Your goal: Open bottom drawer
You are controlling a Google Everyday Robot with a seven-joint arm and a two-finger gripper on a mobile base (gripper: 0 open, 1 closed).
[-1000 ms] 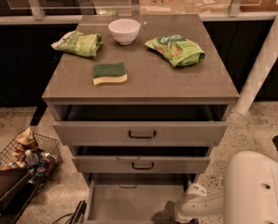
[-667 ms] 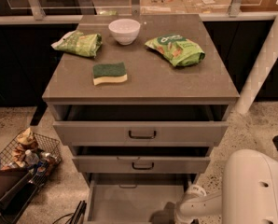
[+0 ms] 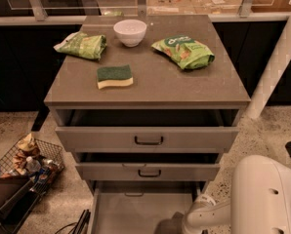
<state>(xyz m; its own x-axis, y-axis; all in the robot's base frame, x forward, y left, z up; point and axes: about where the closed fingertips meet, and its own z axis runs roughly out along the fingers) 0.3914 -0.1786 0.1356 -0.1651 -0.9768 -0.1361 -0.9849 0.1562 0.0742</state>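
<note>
The bottom drawer (image 3: 131,213) is the lowest of three in the grey-beige cabinet (image 3: 150,89). It stands pulled far out toward the camera, showing a pale, plain interior. Its front runs off the lower edge of the view. My gripper (image 3: 183,225) sits at the end of the white arm (image 3: 262,199), low at the drawer's right front corner by the bottom edge of the view. A dark shadow lies on the drawer floor just left of it. The two upper drawers (image 3: 148,139) (image 3: 148,171) stand slightly open, each with a dark bar handle.
On the cabinet top lie a white bowl (image 3: 130,31), a green-and-yellow sponge (image 3: 114,76) and two green snack bags (image 3: 82,45) (image 3: 183,51). A wire basket of clutter (image 3: 31,157) sits on the speckled floor to the left. A white post (image 3: 277,67) rises at right.
</note>
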